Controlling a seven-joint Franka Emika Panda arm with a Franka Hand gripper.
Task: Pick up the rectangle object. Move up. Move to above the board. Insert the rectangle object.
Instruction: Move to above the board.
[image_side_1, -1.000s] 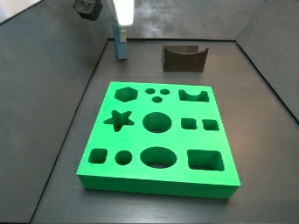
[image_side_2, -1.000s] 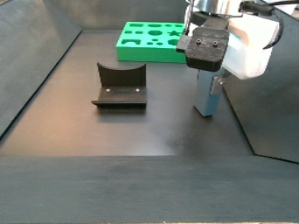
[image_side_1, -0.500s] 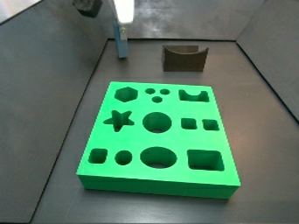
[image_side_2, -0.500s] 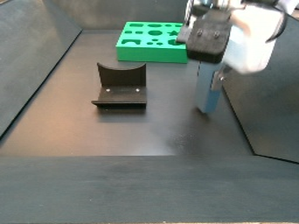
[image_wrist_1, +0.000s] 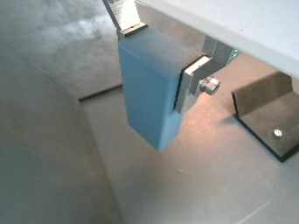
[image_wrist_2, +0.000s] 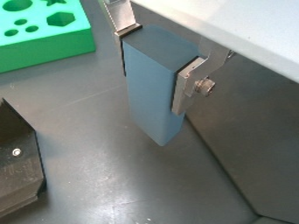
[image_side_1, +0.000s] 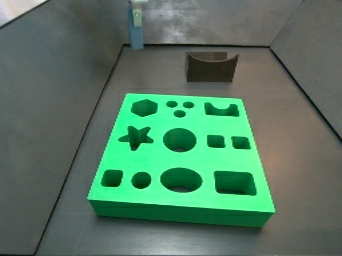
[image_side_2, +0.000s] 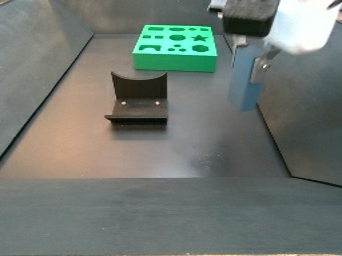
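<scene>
The hand (image_wrist_2: 158, 54) is closed on the block (image_wrist_2: 155, 92): silver fingers (image_wrist_2: 191, 80) clamp its upper faces, and the block hangs upright below, clear of the floor (image_side_2: 160, 150). The fixture (image_side_2: 136, 98) stands nearby. The board (image_side_2: 175, 48) lies beyond, well apart.

Steel-blue rectangle object (image_wrist_2: 152, 87), bright-green board (image_side_1: 182, 153)

Dark fixture (image_side_2: 136, 98) — upright on the floor.

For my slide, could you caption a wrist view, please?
Gripper holds the upright rectangle object above the floor, board behind.
</scene>
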